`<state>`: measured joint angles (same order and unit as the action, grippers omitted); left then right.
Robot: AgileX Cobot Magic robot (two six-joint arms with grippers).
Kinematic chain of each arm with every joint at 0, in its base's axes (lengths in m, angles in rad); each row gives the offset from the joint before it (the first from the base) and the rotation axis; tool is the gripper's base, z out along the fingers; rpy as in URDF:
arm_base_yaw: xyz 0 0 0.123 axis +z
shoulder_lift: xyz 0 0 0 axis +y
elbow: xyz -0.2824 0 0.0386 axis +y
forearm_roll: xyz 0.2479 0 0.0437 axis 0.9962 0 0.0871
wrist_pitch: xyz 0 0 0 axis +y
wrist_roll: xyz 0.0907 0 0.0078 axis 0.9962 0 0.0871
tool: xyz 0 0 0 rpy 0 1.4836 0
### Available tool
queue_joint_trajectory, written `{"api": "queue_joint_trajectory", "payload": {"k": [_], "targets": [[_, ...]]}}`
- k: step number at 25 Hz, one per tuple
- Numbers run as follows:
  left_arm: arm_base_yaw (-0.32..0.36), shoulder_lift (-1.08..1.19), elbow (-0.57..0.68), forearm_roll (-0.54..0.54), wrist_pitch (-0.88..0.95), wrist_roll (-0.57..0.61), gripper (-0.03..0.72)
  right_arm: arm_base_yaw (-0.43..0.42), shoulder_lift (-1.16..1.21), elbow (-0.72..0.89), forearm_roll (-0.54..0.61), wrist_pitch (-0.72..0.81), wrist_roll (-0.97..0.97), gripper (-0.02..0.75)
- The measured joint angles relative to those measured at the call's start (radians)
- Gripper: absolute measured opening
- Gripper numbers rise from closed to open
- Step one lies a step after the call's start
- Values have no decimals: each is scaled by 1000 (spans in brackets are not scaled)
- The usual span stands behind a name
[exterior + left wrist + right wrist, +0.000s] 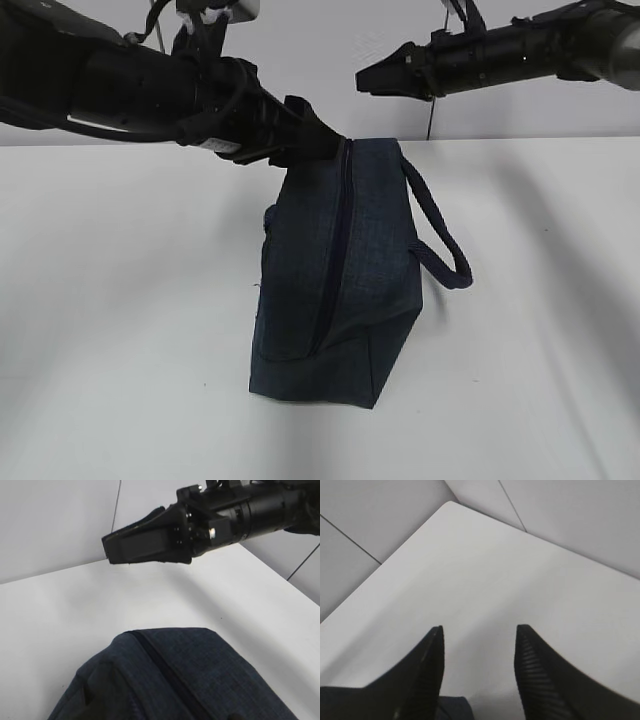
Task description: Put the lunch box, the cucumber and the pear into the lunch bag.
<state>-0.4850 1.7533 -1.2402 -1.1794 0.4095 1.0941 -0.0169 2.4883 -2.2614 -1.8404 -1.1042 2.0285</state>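
Observation:
The dark navy lunch bag [340, 270] stands on the white table with its zipper [335, 250] running down the near face and looking shut. Its loop handle [440, 250] sticks out to the right. My left gripper [325, 135] rests against the bag's top left corner; its fingers do not show in the left wrist view, where the lunch bag [200, 675] fills the bottom. My right gripper [480, 627] hangs open and empty above the bag's right side [365, 80], also seen from the left wrist [145, 542]. The lunch box, cucumber and pear are out of view.
The white table [120, 300] spreads on both sides of the bag. A pale panelled wall [300, 50] stands behind it. The table's far corner [451, 504] shows in the right wrist view.

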Motion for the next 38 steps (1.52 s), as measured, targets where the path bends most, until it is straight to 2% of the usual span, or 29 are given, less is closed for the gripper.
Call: {"api": "queue_joint_trajectory", "payload": {"k": [7,13,20,27,31,38], "targets": [[0,0,0,-12,0,0,424,0,0,-36,0,171,-40,349],[0,0,0,-99,-30,0,424,-1,4,-36,0,358,-61,307],[0,0,0,-103,-34,0,424,-1,5,-36,0,441,-119,305],[0,0,0,-98,-35,0,424,-1,-44,-36,0,557,-274,305],[0,0,0,-98,-37,0,424,-1,-81,-36,0,686,-360,305],[0,0,0,-97,-49,0,424,-1,-157,-36,2,1029,-404,295]]}}
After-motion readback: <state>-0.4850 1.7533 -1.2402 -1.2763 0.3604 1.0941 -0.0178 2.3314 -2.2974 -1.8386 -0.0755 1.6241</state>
